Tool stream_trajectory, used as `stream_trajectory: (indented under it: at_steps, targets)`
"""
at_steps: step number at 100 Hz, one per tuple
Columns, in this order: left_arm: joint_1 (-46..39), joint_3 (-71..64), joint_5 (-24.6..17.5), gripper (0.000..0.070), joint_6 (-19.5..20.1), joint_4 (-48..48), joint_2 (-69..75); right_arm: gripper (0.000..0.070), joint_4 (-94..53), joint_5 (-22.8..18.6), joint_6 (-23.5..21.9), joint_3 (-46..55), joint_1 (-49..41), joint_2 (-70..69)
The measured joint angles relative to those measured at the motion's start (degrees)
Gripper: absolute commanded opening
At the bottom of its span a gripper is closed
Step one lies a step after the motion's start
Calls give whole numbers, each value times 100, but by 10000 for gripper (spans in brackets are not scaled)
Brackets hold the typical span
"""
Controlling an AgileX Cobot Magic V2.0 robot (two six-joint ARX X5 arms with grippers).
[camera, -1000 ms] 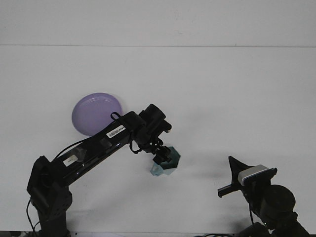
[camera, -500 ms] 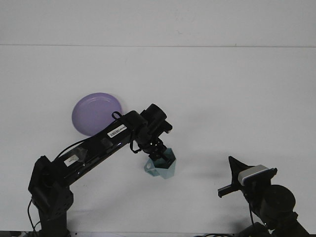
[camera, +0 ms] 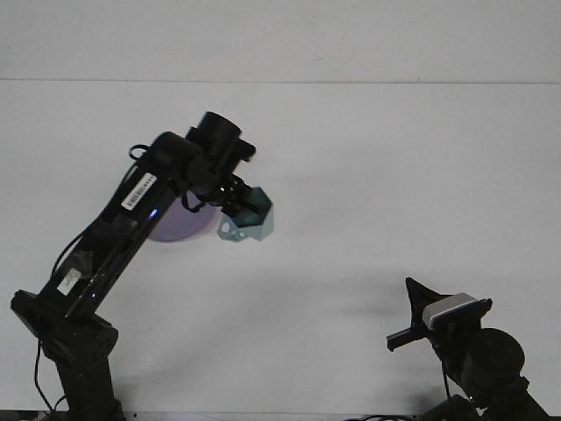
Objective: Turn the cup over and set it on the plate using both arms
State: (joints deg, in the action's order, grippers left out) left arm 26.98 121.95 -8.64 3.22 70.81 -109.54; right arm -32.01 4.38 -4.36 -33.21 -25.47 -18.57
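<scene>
Risk as I read it: the cup [camera: 248, 218] hangs tilted, off to the plate's right edge. Letting go here would likely tip it onto the table [camera: 394, 175] or catch the rim of the plate [camera: 175, 230]. The left gripper [camera: 238, 203] is clamped on the cup, which sits just below and right of it. The right gripper [camera: 419, 317] is parked; I cannot tell its state.

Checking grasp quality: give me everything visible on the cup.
The cup is teal, faceted and looks like translucent plastic, with a small loop handle at its lower left. It is tilted and held off the table by the left gripper, which grips it from the upper left. It hangs beside the right edge of the purple plate, apparently not touching it.
</scene>
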Motion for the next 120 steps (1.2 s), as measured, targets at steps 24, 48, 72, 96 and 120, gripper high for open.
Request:
stream_trajectory:
  at_steps: [24,48,72,96,120]
  targets:
    - [-1690,-4,195,13,-188,164,2,0,-2,-2,0,0,0,0]
    - [-2658,-4,-46,13,-269,70,-81,0,-2,-31,0,0,0,0]
    - [-2684,-4,-103,13,-275,-136,-822,0,-2,-35,0,0,0,0]
    - [-2610,-13,59,13,-273,-262,-1373,0,-9,-35,0,0,0,0]
    - [-2618,-13,127,19,-267,-358,-1405,0,-15,-35,0,0,0,0]
